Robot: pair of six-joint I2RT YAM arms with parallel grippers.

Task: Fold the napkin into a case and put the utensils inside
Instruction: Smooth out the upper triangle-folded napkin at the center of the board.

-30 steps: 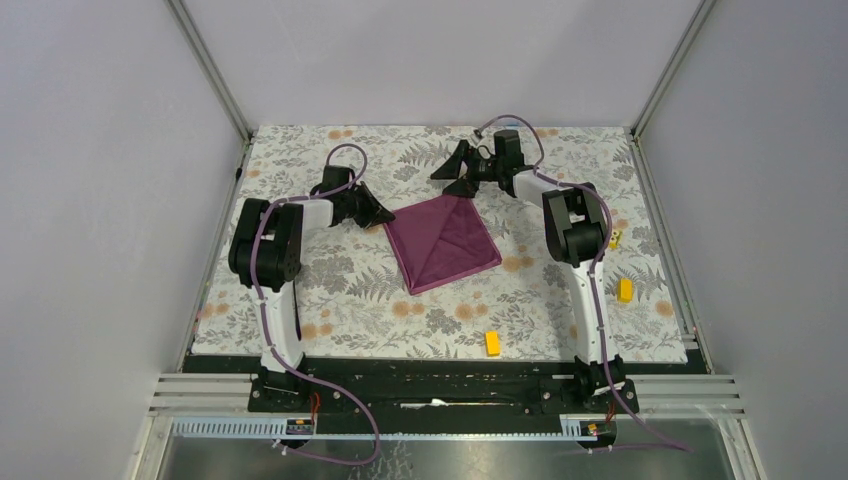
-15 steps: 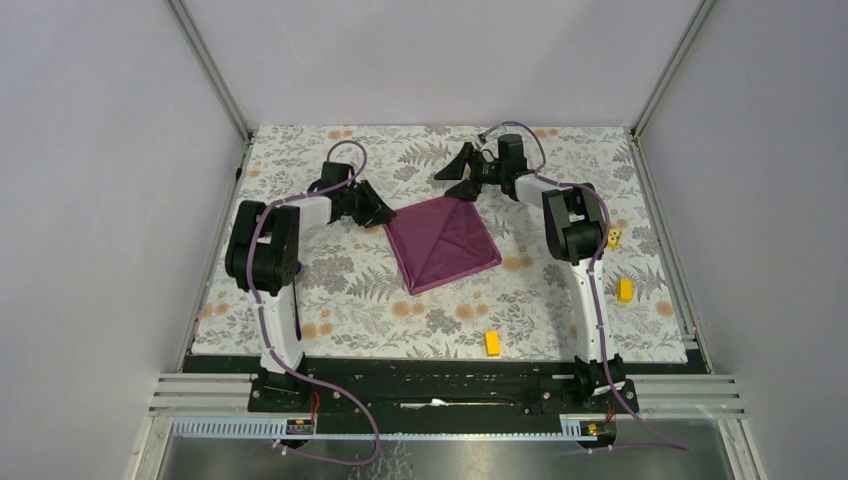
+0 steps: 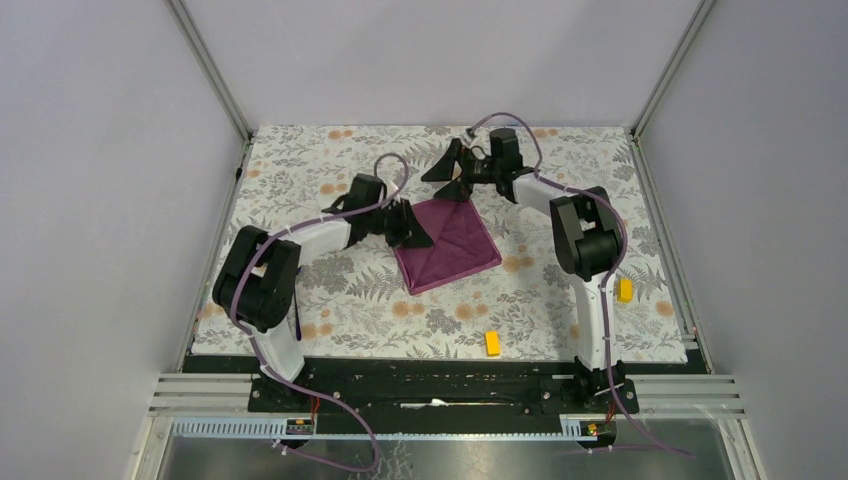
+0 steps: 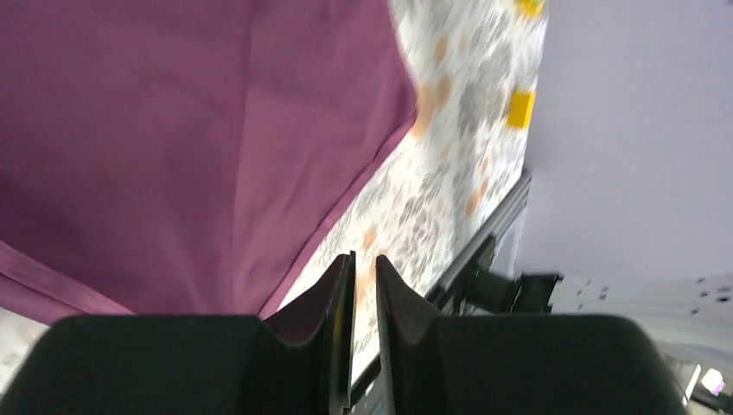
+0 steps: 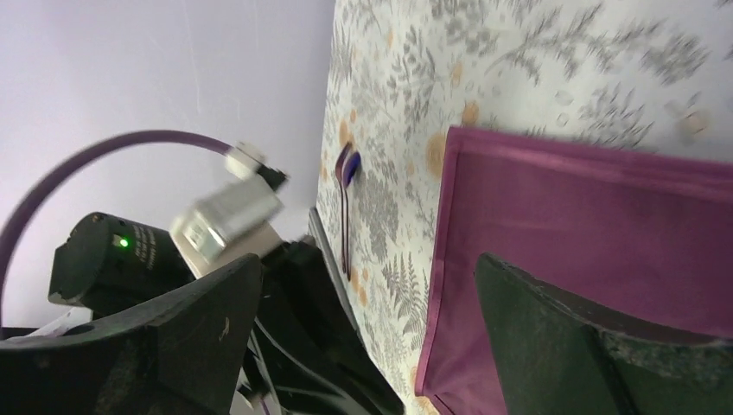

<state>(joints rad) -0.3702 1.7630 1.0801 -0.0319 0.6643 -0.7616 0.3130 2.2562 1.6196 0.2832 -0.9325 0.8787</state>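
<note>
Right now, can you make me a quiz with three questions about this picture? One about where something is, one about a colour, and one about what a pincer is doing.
1. Where is the cloth?
A. In a basket
B. Flat on the flowery table
C. Hanging on the wall

2. What colour is the cloth?
A. Purple
B. Green
C. White

3. What is the right pincer doing?
A. It is squeezed shut
B. It is holding a cup
C. It is wide open with nothing in it

Answers:
1 B, because the top view shows it lying on the flower pattern.
2 A, because it looks plum purple in all three views.
3 C, because in the right wrist view its two fingers stand far apart, with just cloth, table and part of the other arm showing between them.
</note>
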